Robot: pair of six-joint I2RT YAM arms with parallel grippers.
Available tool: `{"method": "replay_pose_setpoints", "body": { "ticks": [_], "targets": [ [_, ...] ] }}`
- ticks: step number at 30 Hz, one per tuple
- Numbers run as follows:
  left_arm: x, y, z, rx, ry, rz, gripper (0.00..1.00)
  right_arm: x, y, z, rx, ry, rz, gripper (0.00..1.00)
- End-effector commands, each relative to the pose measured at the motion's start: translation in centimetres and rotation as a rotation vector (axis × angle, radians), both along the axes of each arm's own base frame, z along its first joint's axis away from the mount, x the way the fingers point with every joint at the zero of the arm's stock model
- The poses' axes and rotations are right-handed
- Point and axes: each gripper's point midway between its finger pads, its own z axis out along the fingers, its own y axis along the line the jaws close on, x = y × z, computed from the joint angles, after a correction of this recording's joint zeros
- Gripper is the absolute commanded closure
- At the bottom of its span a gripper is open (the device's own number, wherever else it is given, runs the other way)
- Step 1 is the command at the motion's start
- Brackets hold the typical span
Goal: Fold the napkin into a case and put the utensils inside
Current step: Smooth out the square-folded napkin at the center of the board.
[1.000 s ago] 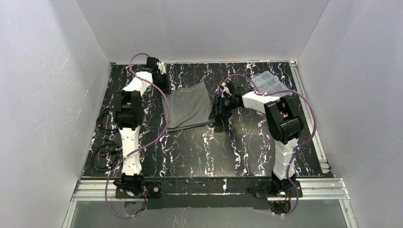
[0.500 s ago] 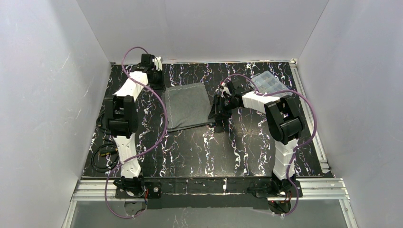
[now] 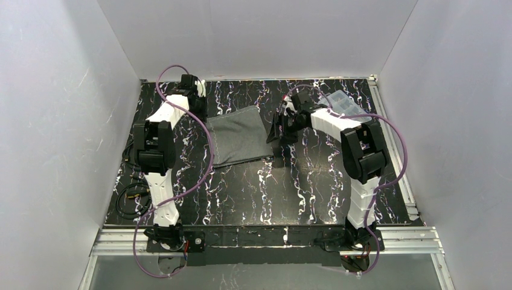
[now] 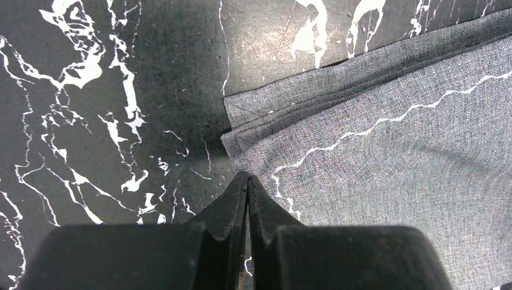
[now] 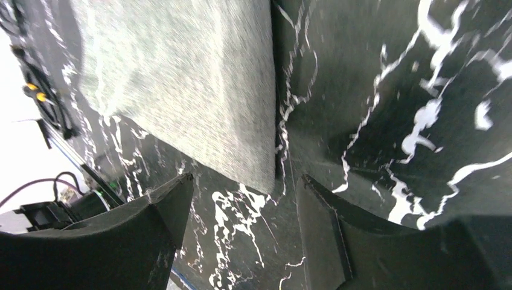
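The napkin [image 3: 238, 136], a dark grey fabric cloth, lies folded flat into a rough rectangle on the far middle of the black marble-patterned table with white veins [image 3: 253, 193]. In the left wrist view the napkin [image 4: 392, 151] shows at least two layers, the upper one set slightly back from the lower at the corner, with a lighter wavy stitched line [image 4: 362, 130] running across it.

The left gripper [image 3: 201, 109] hangs at the napkin's far-left corner. Its jaws are pressed together with nothing seen between them, the tips [image 4: 247, 176] right at the corner's edge; whether they touch the fabric cannot be told.

The right gripper [image 3: 278, 138] stands at the napkin's right edge, jaws spread wide and holding nothing. In the right wrist view, the right gripper [image 5: 244, 181] has the napkin [image 5: 193, 78] corner and bare tabletop showing in the gap between its fingers.

A clear plastic compartment box [image 3: 341, 104] sits at the far-right corner, behind the right arm and well apart from the napkin. Loose black cables [image 3: 130, 196] lie at the table's left edge.
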Motion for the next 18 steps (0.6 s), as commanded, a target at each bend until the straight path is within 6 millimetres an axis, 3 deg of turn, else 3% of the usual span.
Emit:
{"method": "replay_pose_setpoints", "body": {
  "ticks": [1, 8, 12, 18],
  "targets": [
    [1.0, 1.2, 0.5, 0.05, -0.033, 0.011, 1.0, 3.8, 1.3, 5.2, 0.087, -0.137, 0.005, 0.3],
    [2.3, 1.2, -0.5, 0.058, -0.035, 0.018, 1.0, 8.6, 5.8, 7.2, 0.279, -0.161, 0.047, 0.4],
    [2.2, 0.8, -1.3, 0.058, -0.02, 0.007, 1.0, 11.1, 7.4, 5.6, 0.319, -0.134, 0.047, 0.42],
    [1.7, 0.8, -1.8, 0.069, -0.008, -0.009, 1.0, 13.2, 8.7, 2.9, 0.374, -0.082, 0.023, 0.43]
  ]
}}
